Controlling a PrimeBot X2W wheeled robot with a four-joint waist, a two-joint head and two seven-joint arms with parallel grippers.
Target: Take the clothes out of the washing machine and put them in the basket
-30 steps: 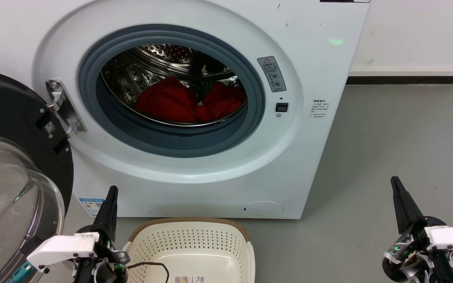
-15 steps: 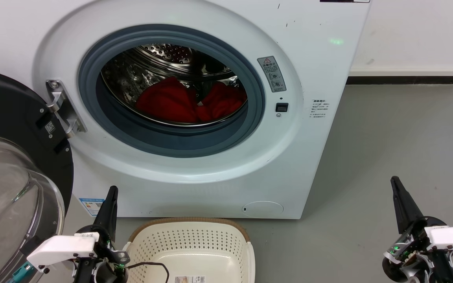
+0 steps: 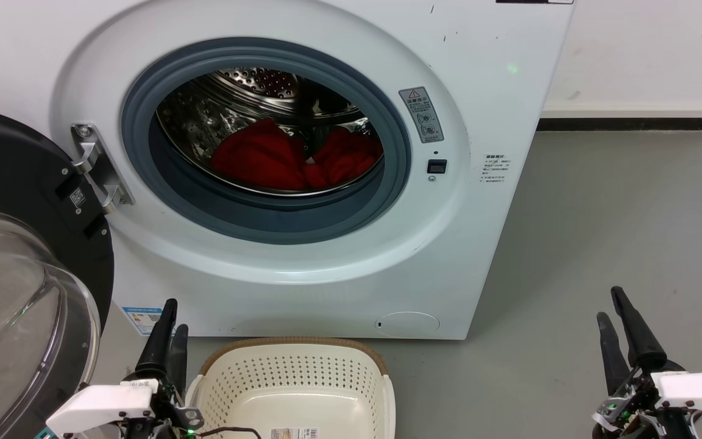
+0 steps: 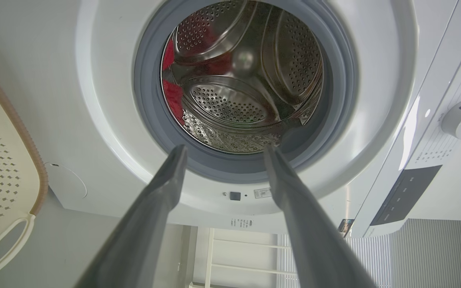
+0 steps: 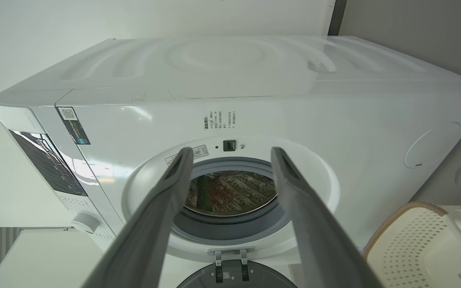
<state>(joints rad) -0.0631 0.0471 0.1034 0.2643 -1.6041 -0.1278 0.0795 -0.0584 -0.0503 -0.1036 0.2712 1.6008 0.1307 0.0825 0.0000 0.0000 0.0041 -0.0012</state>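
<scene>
**Clothes lie in the drum, both claws open and empty**

The white washing machine [image 3: 479,91] stands with its door [image 3: 16,177] swung wide to the robot's left. The door's black frame hangs from a metal hinge [image 3: 98,164], and its glass bulges toward the room. Inside the grey gasket [image 3: 144,152], the clothes [image 3: 259,160] lie at the bottom of the perforated steel drum [image 3: 253,82]. They form two bright-red heaps side by side, touching in the middle, with a small fleck of white showing between them.

The basket [image 3: 293,372] sits on the grey floor [image 3: 601,213] just in front of the machine, below the porthole. It is cream with a brown rim, and a barcode label [image 3: 293,433] lies on its bottom. No clothes are in it.

The left claw [image 3: 174,316] hangs low just beside the basket's left side, its fingers pointing up toward the machine. In the left wrist view its two fingers are spread apart with nothing between them, framing the lower edge of the porthole. The right claw [image 3: 608,305] hovers over bare floor, well apart from the machine's right side. In the right wrist view its fingers are also parted and empty, aimed at the porthole.
</scene>
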